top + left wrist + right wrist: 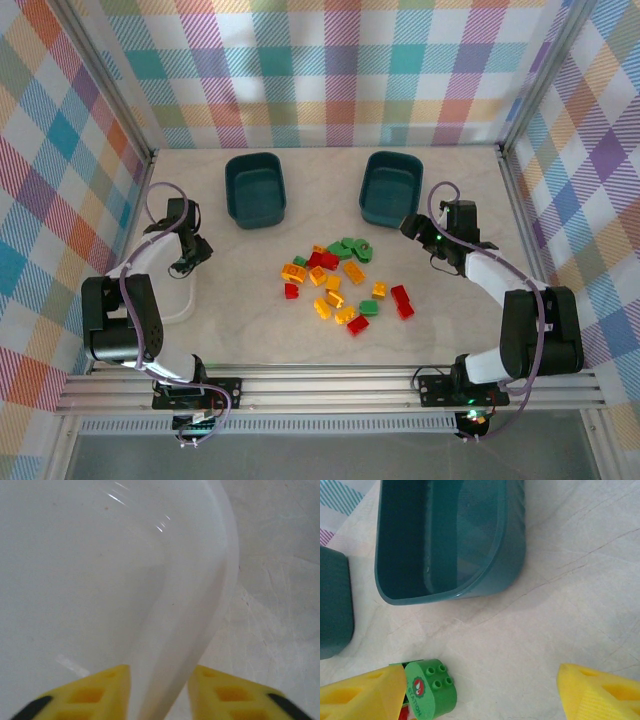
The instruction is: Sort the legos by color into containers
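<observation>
White bin (220, 555) sits at the near left of the table (250, 330). Left gripper (159, 676) straddles its wall, one yellow finger inside and one outside. The wall fills the gap between them, so the jaws look pinched on the rim, though firm contact is my judgement; likely a hold to drag or steady the bin nearer the bricks. Top view puts that gripper (186, 262) at the bin's far edge, and no brick shows on the bit of bin floor in the wrist view. Legos (335, 285) lie in a loose mixed pile at table centre, red, orange-yellow and green, on the near side of the left teal bin (255, 190) and right teal bin (390, 190). No bricks are visible in either. Right gripper (410, 228) hangs low between the right teal bin and the pile's far right edge, jaws wide apart, nothing between them. Its wrist view shows a rounded green lego (432, 692) with studs and a printed side just beside the finger on the view's left, on its inner side, with the right teal bin straight ahead. Sorting looks not yet started. Next move probably needs the right gripper shifted sideways to centre on that green piece; a red brick tucked against it could get nudged or grabbed along.
</observation>
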Tool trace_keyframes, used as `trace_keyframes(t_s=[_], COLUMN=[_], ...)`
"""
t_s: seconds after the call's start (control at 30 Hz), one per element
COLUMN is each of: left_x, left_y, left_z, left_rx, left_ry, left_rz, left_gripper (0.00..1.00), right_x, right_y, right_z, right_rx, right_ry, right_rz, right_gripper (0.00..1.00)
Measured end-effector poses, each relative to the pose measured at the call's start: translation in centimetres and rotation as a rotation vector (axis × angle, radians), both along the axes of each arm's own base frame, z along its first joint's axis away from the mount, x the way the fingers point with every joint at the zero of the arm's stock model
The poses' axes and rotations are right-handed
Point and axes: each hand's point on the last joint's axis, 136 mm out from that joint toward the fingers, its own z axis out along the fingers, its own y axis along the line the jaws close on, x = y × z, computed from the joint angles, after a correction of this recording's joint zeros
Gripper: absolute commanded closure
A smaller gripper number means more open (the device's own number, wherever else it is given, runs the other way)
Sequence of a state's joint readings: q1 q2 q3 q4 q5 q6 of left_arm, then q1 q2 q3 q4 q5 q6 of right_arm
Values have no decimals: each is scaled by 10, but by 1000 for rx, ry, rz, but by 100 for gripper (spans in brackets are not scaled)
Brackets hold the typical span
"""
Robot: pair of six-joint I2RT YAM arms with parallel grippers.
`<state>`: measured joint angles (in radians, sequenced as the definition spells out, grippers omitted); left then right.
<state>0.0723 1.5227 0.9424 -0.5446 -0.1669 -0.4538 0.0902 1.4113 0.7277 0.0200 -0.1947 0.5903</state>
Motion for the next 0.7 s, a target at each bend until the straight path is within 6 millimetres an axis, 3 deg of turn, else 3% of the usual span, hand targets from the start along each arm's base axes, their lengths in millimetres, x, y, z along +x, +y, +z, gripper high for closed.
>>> trace_keyframes(t_s=[0.4,0.47,0.6,0.7], left_x=[-2,-4,-8,-6], left_y=[-9,-11,-19,-30], left_z=[0,3,24,56], left_rx=[0,3,9,11], left_ry=[-10,-12,-48,-107], left_rz=[-24,-32,-58,-94], left_gripper=[100,100,100,100], right_x=[-1,-1,-1,-1], right_y=[-1,-1,-1,-1], right_z=[-1,-1,-1,-1], right_rx=[-3,-3,-3,-6], right_ry=[7,7,7,7], right_rz=[-3,-3,-3,-6], right_gripper=[21,21,21,21])
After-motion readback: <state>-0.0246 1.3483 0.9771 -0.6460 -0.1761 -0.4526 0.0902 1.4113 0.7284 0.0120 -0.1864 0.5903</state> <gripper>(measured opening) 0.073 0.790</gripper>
